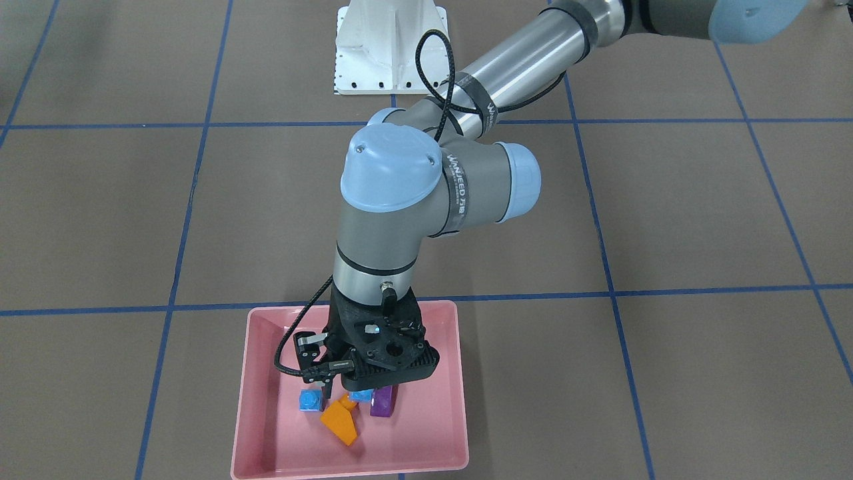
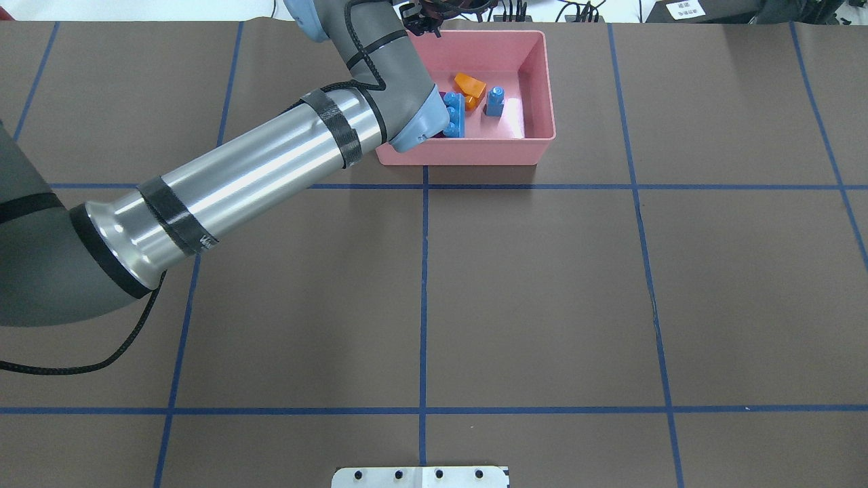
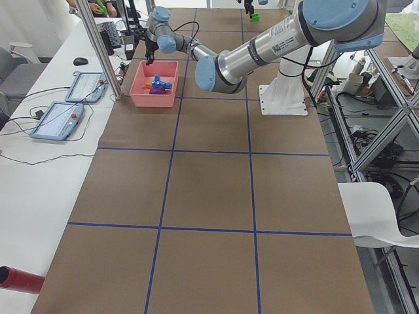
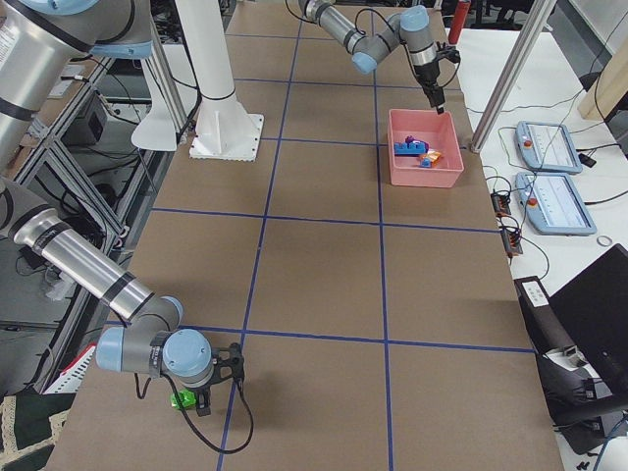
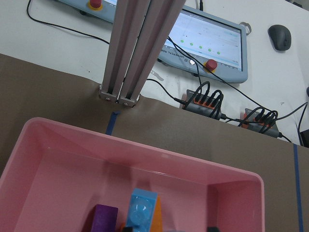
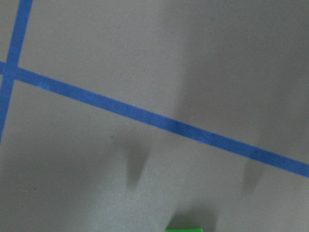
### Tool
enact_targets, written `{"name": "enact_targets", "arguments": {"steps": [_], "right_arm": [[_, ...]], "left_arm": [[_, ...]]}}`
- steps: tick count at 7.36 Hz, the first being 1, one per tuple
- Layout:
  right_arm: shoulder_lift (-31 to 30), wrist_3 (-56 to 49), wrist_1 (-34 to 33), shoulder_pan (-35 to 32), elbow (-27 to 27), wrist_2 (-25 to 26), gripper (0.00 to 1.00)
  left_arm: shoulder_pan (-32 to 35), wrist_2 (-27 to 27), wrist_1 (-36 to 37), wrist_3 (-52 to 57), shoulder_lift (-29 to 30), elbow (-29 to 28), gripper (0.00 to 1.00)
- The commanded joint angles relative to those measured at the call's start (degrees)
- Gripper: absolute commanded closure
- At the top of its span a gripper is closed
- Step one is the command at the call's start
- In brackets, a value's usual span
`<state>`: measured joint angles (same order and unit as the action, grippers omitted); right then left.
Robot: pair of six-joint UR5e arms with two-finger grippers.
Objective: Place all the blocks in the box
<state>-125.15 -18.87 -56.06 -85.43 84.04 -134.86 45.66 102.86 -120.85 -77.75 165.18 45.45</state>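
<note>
The pink box (image 1: 458,400) stands at the table's far edge. Inside it lie the orange sloped block (image 1: 340,423), the small blue block (image 1: 309,401), the long blue block (image 2: 454,115) and the purple block (image 1: 383,403). My left gripper (image 1: 346,388) hangs just above these blocks; it looks open and holds nothing. The left wrist view shows the box wall (image 5: 58,159) with blue, purple and orange blocks at its bottom edge. The green block (image 4: 182,399) lies on the table right at my right gripper (image 4: 203,392). That gripper is open.
The white robot base (image 1: 390,47) stands at the table's near edge. An aluminium post (image 5: 140,48) and control pendants (image 5: 207,34) stand just beyond the box, with cables beside them. Blue tape lines (image 6: 159,121) cross the brown table.
</note>
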Motion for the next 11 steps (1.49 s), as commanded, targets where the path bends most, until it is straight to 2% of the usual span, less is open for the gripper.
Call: {"name": "enact_targets", "arguments": {"steps": [1, 2, 3, 5, 8, 9, 11], "right_arm": [[-2.72, -0.81, 0.51, 0.0, -0.19, 0.38, 0.01], [-2.73, -0.12, 0.86, 0.0, -0.19, 0.39, 0.28], [-1.95, 0.06, 0.78, 0.09, -0.19, 0.47, 0.33], [-0.37, 0.15, 0.08, 0.09, -0.37, 1.96, 0.3], [1.58, 0.5, 0.16, 0.09, -3.0, 2.41, 0.34], [1.49, 0.59, 0.16, 0.09, -3.01, 2.32, 0.61], [1.23, 0.24, 0.25, 0.09, -3.01, 1.88, 0.55]], "left_arm": [[-0.13, -0.03, 0.0, 0.06, 0.05, 0.34, 0.0], [-0.13, -0.03, -0.09, 0.06, 0.05, 0.95, 0.0], [-0.13, -0.03, 0.0, 0.06, 0.05, 1.22, 0.0], [-0.22, -0.03, 0.0, 0.06, 0.05, 1.4, 0.0], [-0.92, -0.03, 0.0, 0.06, -0.03, 1.93, 0.0], [-1.18, -0.03, 0.09, -0.03, -0.03, 2.01, 0.0], [-1.36, -0.03, 0.26, -0.03, -0.21, 2.89, 0.0]]}}
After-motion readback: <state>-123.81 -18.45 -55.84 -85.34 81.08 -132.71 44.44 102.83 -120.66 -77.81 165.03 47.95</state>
